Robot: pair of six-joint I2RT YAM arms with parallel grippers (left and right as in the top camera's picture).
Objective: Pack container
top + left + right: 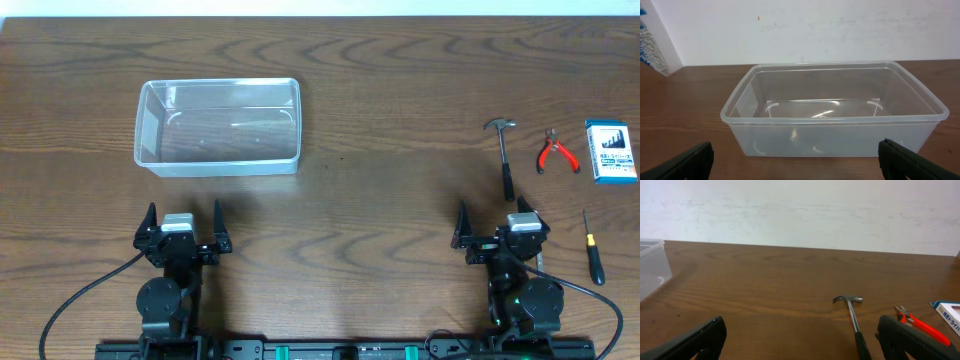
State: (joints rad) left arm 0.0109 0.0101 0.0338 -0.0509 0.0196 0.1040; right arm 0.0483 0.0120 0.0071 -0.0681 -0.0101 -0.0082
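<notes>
The clear plastic container (pixel 218 126) stands empty at the back left of the table; it fills the left wrist view (pixel 835 107). My left gripper (pixel 184 226) is open and empty in front of it (pixel 797 160). My right gripper (pixel 498 228) is open and empty at the front right (pixel 800 340). A small hammer (pixel 505 155) lies just beyond it, head away (pixel 854 317). Red-handled pliers (pixel 556 151) lie to its right (pixel 920 322). A black screwdriver (pixel 592 246) lies at the right of the right gripper.
A small blue box (pixel 610 151) lies at the far right edge (pixel 947 314). A white wall runs behind the table's far edge. A corner of the container shows at the left of the right wrist view (pixel 652 265).
</notes>
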